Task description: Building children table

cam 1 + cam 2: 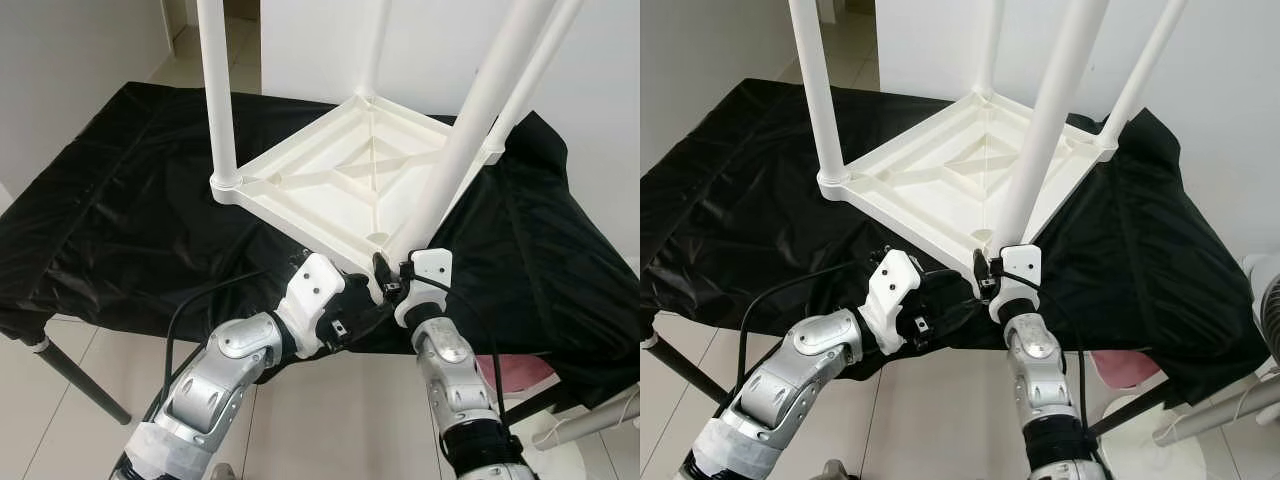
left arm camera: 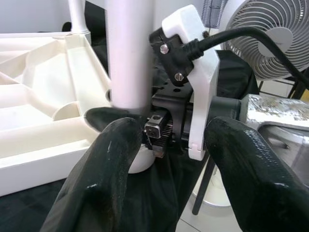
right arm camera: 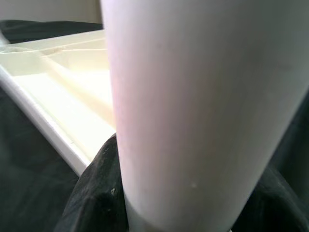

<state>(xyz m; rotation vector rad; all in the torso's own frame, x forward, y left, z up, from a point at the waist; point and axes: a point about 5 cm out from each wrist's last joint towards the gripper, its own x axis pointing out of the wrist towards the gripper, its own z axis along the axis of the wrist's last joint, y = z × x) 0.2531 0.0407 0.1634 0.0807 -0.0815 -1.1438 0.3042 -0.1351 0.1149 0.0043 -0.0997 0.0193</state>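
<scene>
A white plastic children's table top [image 1: 340, 180] lies upside down on a work surface draped in glossy black cloth [image 1: 120, 210], its ribbed underside facing up and its near corner reaching to the cloth's front edge. Four long white plastic tube legs stand up from its corners: the left leg [image 1: 217, 90] rises straight from its socket, two far legs go up at the back, and the near leg [image 1: 470, 130] leans up and to the right from the corner closest to the robot. The right gripper [image 1: 385, 272] sits at the base of that near leg, and in the right wrist view its black fingers [image 3: 99, 193] hug the white tube on both sides, so it is clamped around the leg just above the socket. The left gripper [image 1: 352, 322] hovers just beside it, low at the table's near corner; in the left wrist view its two thick black fingers [image 2: 104, 188] are spread wide with nothing between them, pointing toward the right gripper's white housing and the foot of the leg. A white pedestal fan [image 2: 268, 38] stands on the floor off to the robot's right. Pale floor tiles [image 1: 330, 420] run beneath the work surface, and a pink object [image 1: 525, 372] sits partly hidden under the cloth's right edge.
</scene>
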